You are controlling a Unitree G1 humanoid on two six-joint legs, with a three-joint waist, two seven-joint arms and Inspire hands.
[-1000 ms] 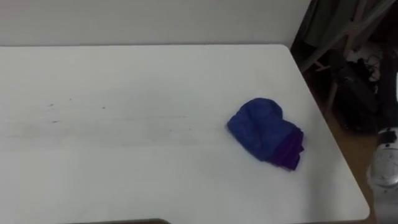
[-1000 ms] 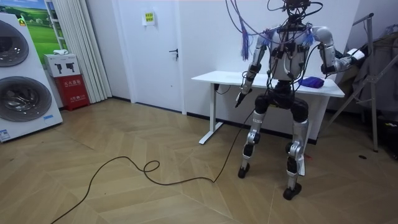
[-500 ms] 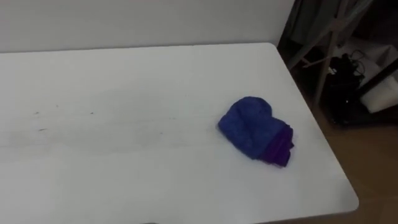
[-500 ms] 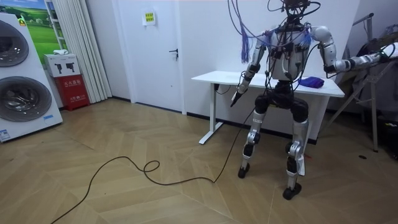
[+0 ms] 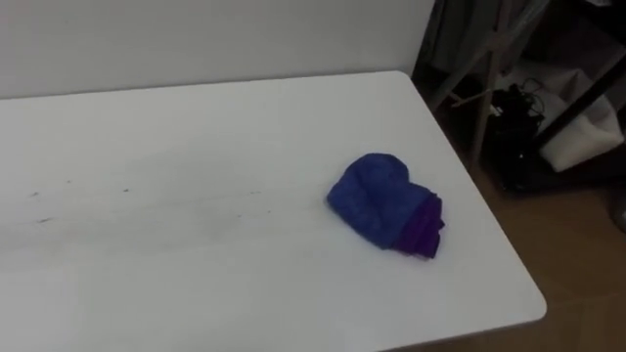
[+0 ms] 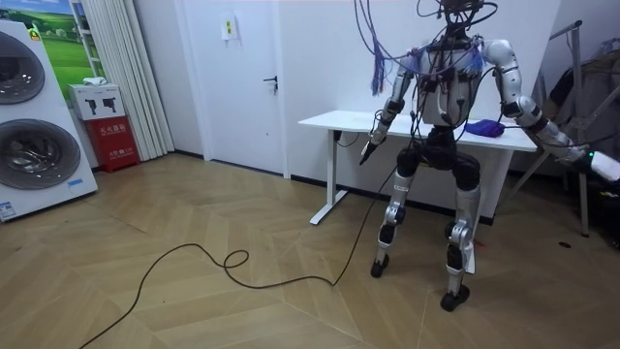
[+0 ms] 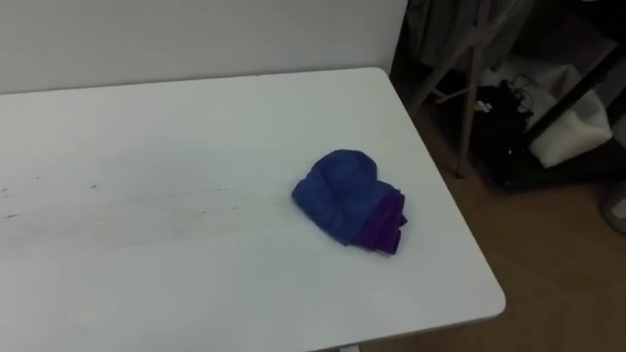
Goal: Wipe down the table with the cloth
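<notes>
A crumpled blue and purple cloth (image 5: 384, 203) lies on the white table (image 5: 196, 137), near its right end and clear of both hands. I stand at the table's front edge (image 6: 417, 131), facing it. My right arm stretches out sideways and down past the table's right end, and my right hand (image 6: 603, 164) is over the floor, well away from the cloth (image 6: 484, 127). My left hand (image 6: 370, 151) hangs below the table's front edge with its fingers straight and nothing in it.
Faint dark smudges (image 5: 39, 194) mark the table's left part. A metal rack (image 5: 479, 88), dark bags (image 5: 514, 117) and a white bag (image 5: 587, 137) crowd the floor right of the table. Washing machines (image 6: 29, 116) stand far off at the room view's left.
My right arm has swung from bent beside the table's end to stretched out and lowered. The eye view has shifted rightward; the cloth has stayed in place on the table.
</notes>
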